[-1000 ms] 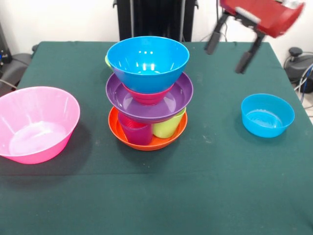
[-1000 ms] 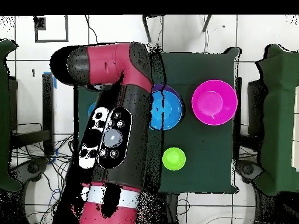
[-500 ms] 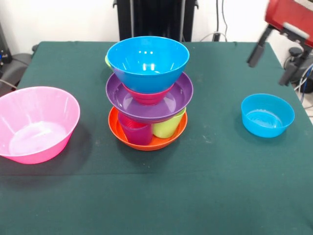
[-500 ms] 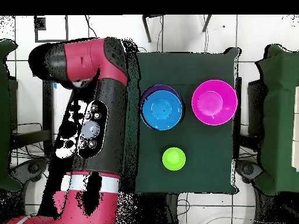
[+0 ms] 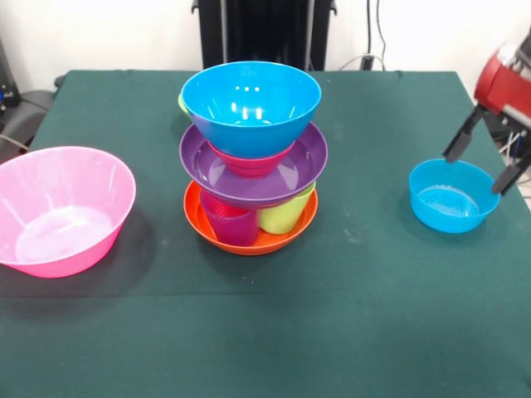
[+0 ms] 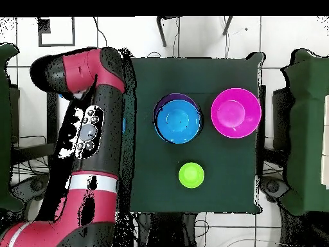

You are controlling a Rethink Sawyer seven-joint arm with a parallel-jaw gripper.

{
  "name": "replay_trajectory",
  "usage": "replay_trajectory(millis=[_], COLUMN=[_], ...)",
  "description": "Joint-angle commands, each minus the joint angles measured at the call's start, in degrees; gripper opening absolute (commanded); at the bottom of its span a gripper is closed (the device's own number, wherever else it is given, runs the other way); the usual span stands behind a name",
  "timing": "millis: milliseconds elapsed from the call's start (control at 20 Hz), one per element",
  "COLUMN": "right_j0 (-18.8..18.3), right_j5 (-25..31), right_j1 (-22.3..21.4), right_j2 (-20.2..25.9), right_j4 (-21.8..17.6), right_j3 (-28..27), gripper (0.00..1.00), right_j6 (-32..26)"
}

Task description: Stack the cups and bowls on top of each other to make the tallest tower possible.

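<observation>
In the front view we see the gripper [image 5: 486, 162] at the right edge of the frame, its two dark fingers [image 5: 461, 136] spread wide and holding nothing. One finger hangs over the far left rim of the light blue bowl [image 5: 454, 195], the other just past its right rim, so the bowl sits below the gap between them. We cannot tell whether either finger touches the rim.

The tower [image 5: 252, 157] stands in the upper middle of the frame on the green surface [image 5: 373, 315]. At its base is the orange bowl [image 5: 249, 239], holding a purple cup [image 5: 229, 224] and a lime cup [image 5: 282, 217] side by side. The purple bowl [image 5: 253, 170] rests on those cups, a red bowl [image 5: 249, 162] sits inside it, and the blue bowl [image 5: 251, 106] tops the column, upright. A sliver of lime green [image 5: 182, 103] peeks out behind the blue bowl's left rim; we cannot tell what it is from this view.

The pink bowl [image 5: 62, 209] sits upright at the left edge, well apart from the tower.

In the overhead view the red and black arm [image 6: 90, 141] fills the left side of the frame. We see the blue bowl in the centre, the pink bowl to its right, and a green bowl [image 6: 191, 175] alone in the lower middle.
</observation>
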Motion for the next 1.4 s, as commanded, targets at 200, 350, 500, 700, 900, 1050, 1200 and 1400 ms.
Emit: replay_trajectory(millis=[200,350,500,700,900,1050,1200,1400], right_j0=[1.60,1.54,2.00,2.53,3.02,3.64,4.17,5.53], right_j5=[-2.83,-4.03,-4.00,-4.43,-4.35,-3.04,-2.22,-0.71], right_j1=[8.07,9.24,9.87,11.25,12.93,13.83,14.24,14.12], right_j2=[-0.43,0.00,0.43,1.12,1.12,0.64,-0.12,-1.65], right_j4=[0.85,1.28,2.07,3.69,5.42,7.04,8.54,10.61], right_j3=[-1.14,-1.54,-2.09,-3.27,-5.57,-7.01,-6.22,-4.01], gripper=[1.00,1.00,1.00,1.00,1.00,1.00,1.00,1.00], right_j6=[18.17,18.22,19.14,20.59,21.86,22.88,25.03,29.03])
